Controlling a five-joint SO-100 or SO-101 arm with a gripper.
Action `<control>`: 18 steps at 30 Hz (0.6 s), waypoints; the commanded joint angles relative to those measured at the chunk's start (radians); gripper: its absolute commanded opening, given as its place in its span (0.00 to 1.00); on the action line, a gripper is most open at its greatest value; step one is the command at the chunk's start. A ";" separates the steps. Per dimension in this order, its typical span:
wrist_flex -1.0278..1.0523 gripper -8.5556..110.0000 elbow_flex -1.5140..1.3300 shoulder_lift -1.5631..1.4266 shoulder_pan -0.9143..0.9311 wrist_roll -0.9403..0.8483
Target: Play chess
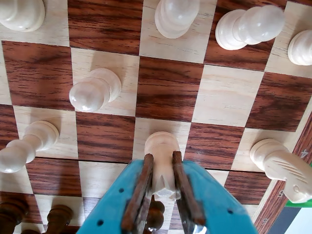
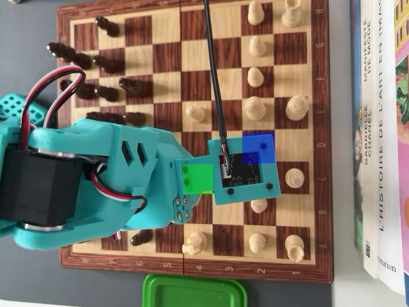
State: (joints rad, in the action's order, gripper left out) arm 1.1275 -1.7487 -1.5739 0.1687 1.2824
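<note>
A wooden chessboard [image 1: 105,136] [image 2: 167,57] fills the wrist view. My teal gripper [image 1: 162,157] enters from the bottom edge and is shut on a pale chess piece [image 1: 162,146] with a notched top, its round base over a light square. I cannot tell whether the piece touches the board. Other pale pieces stand around it: a pawn [image 1: 95,90], a knight [image 1: 282,168] and a tall piece [image 1: 27,146]. In the overhead view the arm [image 2: 96,179] and its camera mount [image 2: 246,169] hide the gripper and the held piece.
Dark pieces [image 2: 96,61] stand on the left of the board in the overhead view, pale ones [image 2: 255,77] on the right. Dark pieces [image 1: 58,217] also show at the wrist view's bottom left. A green lid [image 2: 195,291] lies below the board and books [image 2: 383,128] lie to its right.
</note>
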 commanded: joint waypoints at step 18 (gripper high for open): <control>-0.009 0.12 0.020 0.049 0.012 -0.005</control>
State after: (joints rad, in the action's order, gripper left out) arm 1.1275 -1.7395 -1.5294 0.1733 1.2824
